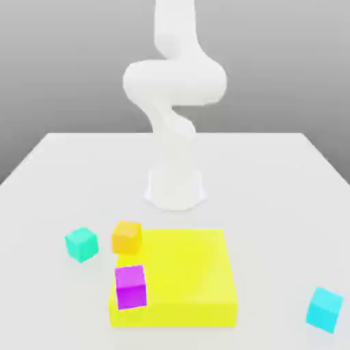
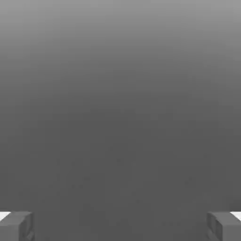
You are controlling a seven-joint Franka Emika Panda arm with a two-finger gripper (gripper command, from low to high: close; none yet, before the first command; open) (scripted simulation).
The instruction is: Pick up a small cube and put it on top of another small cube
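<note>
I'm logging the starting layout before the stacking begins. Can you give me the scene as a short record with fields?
surface: white table
teal-green cube: on the table, toward the exterior view's left, apart from the others
orange cube: beside the yellow block's corner
yellow block: large, flat, on the table
magenta cube: at the yellow block's near-left corner
sky-blue cube: on the table, far right
fingers: spread wide, nothing between them
stacking: not yet done

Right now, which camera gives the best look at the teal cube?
The exterior view: the teal cube sits whole on the table, just left of the orange cube. The hand view gives grey background and two fingertips, nothing of the cube.
</note>
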